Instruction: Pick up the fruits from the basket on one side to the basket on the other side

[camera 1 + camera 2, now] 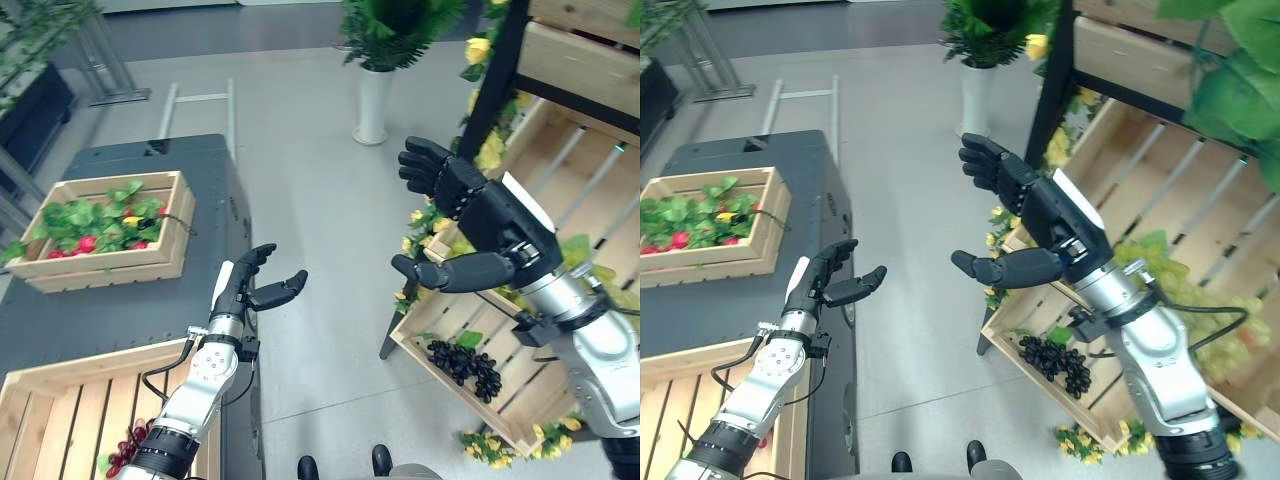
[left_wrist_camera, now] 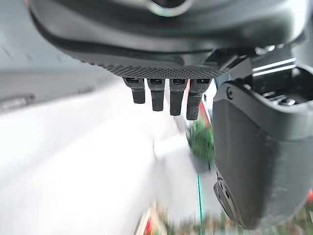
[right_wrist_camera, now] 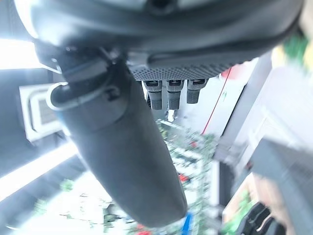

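A slanted wooden crate (image 1: 430,345) low on the right holds a bunch of dark grapes (image 1: 465,365). Another wooden crate (image 1: 60,410) at the near left holds red grapes (image 1: 125,450). My left hand (image 1: 238,298) hovers open over the right edge of the dark table (image 1: 120,310), holding nothing. My right hand (image 1: 478,215) is raised in the air above the dark-grape crate, open and empty, thumb (image 1: 455,272) pointing left. In the wrist views the left hand's fingers (image 2: 166,95) and the right hand's fingers (image 3: 168,93) are straight, with nothing between them and the thumbs.
A third wooden crate (image 1: 165,255) with green leaves and small red fruits stands further back on the dark table. A black-framed shelf (image 1: 495,80) of wooden crates with yellow flowers fills the right side. A potted plant in a white vase (image 1: 372,100) stands on the grey floor behind.
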### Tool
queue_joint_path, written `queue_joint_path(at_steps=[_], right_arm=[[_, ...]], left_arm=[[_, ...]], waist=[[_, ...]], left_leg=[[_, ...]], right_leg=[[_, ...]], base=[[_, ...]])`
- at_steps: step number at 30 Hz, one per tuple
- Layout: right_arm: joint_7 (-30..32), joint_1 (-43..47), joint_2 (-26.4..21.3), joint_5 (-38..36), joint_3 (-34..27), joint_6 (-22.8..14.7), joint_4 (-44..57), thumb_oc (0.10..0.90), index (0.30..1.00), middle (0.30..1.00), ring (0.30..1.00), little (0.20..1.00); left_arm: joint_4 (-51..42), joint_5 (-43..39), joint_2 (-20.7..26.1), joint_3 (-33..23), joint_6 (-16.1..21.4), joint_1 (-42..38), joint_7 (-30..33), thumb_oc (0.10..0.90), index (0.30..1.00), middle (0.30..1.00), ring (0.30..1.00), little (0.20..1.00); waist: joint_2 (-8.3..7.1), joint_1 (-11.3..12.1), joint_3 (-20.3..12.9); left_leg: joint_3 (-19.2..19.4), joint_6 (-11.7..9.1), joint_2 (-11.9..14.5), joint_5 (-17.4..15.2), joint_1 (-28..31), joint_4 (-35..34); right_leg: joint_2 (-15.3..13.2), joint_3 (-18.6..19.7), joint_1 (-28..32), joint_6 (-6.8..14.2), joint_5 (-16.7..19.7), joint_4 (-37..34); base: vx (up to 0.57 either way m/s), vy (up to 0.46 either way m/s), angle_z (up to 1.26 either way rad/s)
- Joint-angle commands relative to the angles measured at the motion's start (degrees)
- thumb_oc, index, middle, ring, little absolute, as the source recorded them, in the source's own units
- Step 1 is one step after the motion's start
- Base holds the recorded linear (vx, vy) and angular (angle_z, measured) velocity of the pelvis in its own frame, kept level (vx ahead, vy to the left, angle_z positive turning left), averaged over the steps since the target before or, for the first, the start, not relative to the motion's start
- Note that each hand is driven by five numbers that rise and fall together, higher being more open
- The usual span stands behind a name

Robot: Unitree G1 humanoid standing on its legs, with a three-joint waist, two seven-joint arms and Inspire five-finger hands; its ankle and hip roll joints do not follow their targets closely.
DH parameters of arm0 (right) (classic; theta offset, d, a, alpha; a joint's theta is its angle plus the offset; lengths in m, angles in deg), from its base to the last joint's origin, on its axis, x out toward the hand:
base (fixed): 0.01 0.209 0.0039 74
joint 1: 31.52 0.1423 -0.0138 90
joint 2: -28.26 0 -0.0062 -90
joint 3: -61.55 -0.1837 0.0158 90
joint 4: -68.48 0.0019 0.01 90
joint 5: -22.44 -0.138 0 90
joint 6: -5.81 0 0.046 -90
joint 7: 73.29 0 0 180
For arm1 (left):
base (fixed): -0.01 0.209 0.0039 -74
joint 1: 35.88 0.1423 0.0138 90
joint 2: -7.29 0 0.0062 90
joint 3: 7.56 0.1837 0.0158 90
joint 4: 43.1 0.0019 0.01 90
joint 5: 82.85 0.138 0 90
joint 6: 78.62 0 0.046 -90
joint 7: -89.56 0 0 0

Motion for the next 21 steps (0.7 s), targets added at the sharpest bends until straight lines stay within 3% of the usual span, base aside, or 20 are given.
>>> queue_joint_path(at_steps=[1, 7, 12, 17, 21], right_arm=[[2.8, 7.6, 2.7, -4.3, -0.9, -3.3, 1.7, 0.800, 0.900, 0.900, 0.900, 0.900], [4.7, 5.8, 6.2, -4.3, 2.5, -3.1, -1.7, 0.800, 0.900, 0.900, 0.900, 0.900], [4.5, 2.2, 9.1, -4.0, 6.2, -0.8, -5.2, 0.800, 0.900, 0.900, 0.900, 0.900], [5.0, 1.8, 9.2, 0.2, 11.3, 0.0, -10.7, 0.800, 0.900, 0.900, 0.900, 0.900], [6.5, 3.7, 6.9, 2.4, 15.0, -0.2, -15.1, 0.800, 0.900, 0.900, 0.900, 0.900]], left_arm=[[-4.1, 3.8, 2.8, -4.4, 8.4, -3.7, 5.0, 0.800, 0.900, 0.900, 0.900, 0.900], [-5.4, 9.1, 4.6, -8.8, 10.8, -0.8, 9.5, 0.800, 0.900, 0.900, 0.900, 0.900], [-4.7, 13.3, 7.5, -13.6, 10.0, 2.3, 13.0, 0.800, 0.900, 0.900, 0.900, 0.900], [-0.2, 15.9, 11.1, -13.8, 8.5, 2.4, 16.3, 0.800, 0.900, 0.900, 0.900, 0.900], [5.7, 15.0, 15.6, -13.1, 7.6, -0.2, 20.8, 0.800, 0.900, 0.900, 0.900, 0.900]], waist=[[-0.88, 2.4, -2.3], [-0.97, 4.9, -1.7], [-0.88, 6.8, -0.4], [-0.35, 8.0, 3.2], [0.00, 8.1, 9.4]], left_leg=[[-4.0, -0.3, -2.2, -5.7, 0.8, 0.1], [-5.5, -0.2, -2.6, -5.1, 0.2, 0.5], [-7.0, 0.2, -3.4, -5.0, -1.2, 2.3], [-8.4, -0.1, -3.8, -4.2, -4.1, 3.8], [-8.3, -0.4, -4.2, -3.7, -8.9, 7.4]], right_leg=[[0.8, -2.6, 0.0, 0.4, -1.9, 2.3], [1.0, -5.2, 0.2, -0.4, -3.4, 3.8], [1.3, -7.2, -0.4, -1.2, -4.8, 5.7], [1.9, -9.2, -3.1, -2.0, -6.3, 9.0], [2.4, -10.0, -7.2, -2.8, -6.9, 12.3]], base=[[0.03, -0.024, 0.26], [0.03, -0.015, 0.23], [0.03, 0.005, 0.23], [-0.07, 0.025, 0.23], [-0.19, 0.034, 0.21]])
